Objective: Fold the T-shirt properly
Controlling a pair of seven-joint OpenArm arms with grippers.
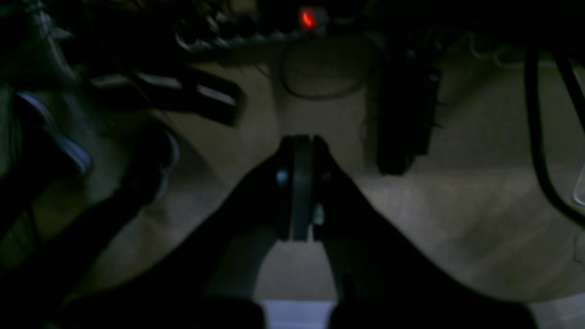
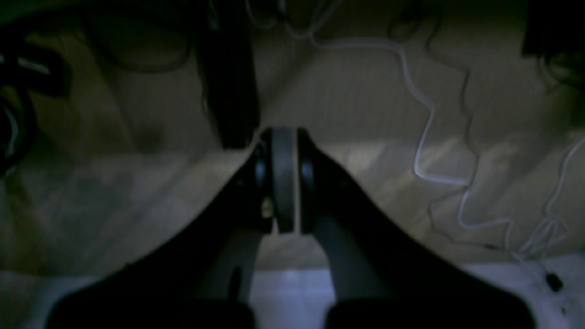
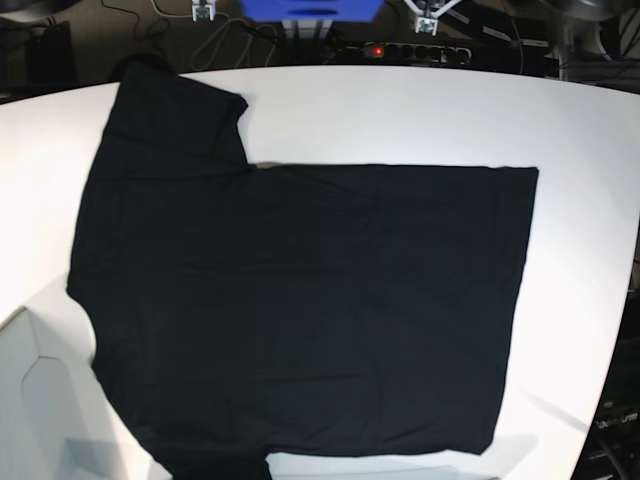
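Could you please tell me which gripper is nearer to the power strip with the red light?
Left, most likely. The left gripper, jaws shut, points down at the floor, with the power strip at the top edge of its view; the right gripper sees only floor and white cables.

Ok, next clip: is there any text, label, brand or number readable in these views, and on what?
None can be read.
T-shirt: plain black, no print or label showing.
Power strip: only a red light, no lettering legible.
Blue object at the far table edge: no markings visible.
Both wrist views: too dark and blurred for any text.
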